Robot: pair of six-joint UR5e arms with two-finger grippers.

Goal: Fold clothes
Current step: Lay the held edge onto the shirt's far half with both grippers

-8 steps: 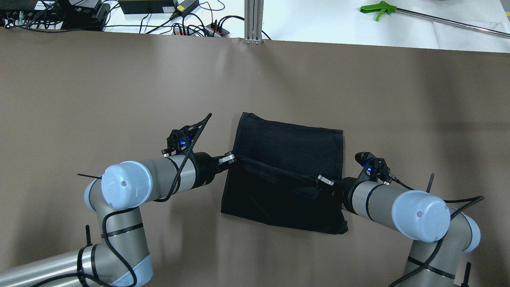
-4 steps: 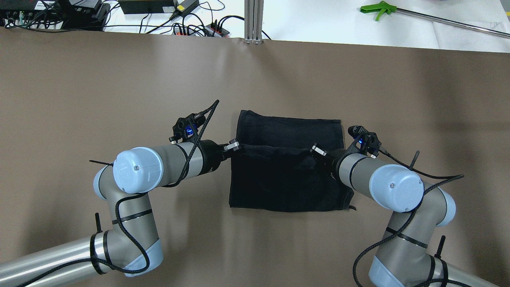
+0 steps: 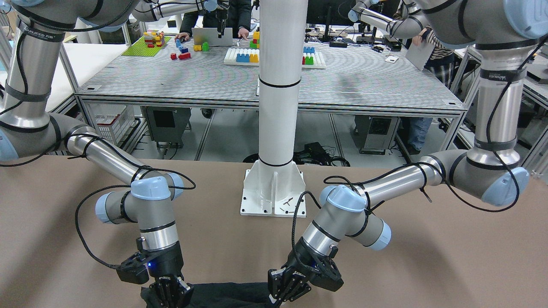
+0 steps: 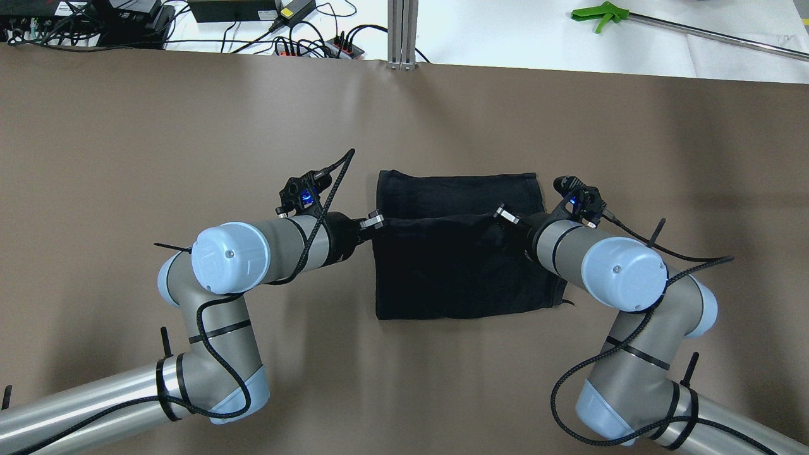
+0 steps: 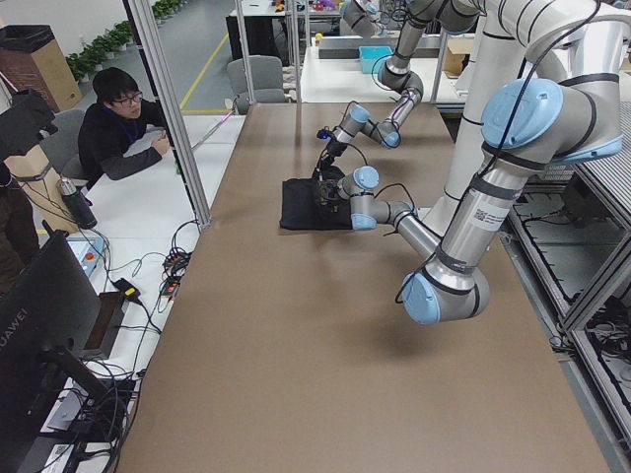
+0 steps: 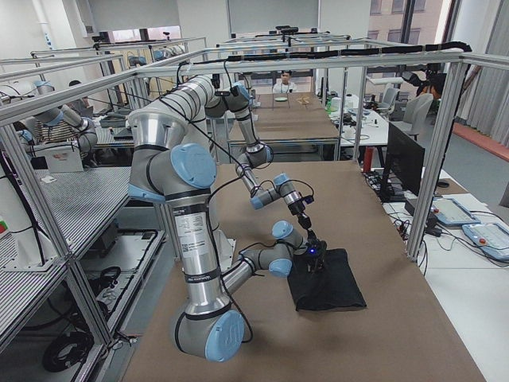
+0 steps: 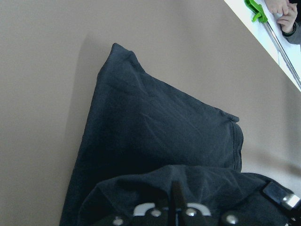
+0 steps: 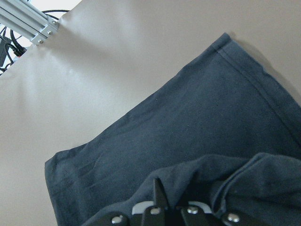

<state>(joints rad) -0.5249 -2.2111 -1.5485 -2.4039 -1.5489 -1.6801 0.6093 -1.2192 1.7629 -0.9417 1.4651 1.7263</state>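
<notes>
A brown counter carries the black garment at its middle. Seen from overhead, the left pincer is clamped on the garment's raised fold at 9 o'clock, the right pincer likewise at 2 o'clock.

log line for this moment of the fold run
step: mid-fold | left claw: shut on garment | right claw: shut on garment | garment: held edge raised over flat layer, far strip uncovered

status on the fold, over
Both shut on the garment: left gripper, right gripper, one raised edge between them. Far half flat on the table. Nothing in the way.
</notes>
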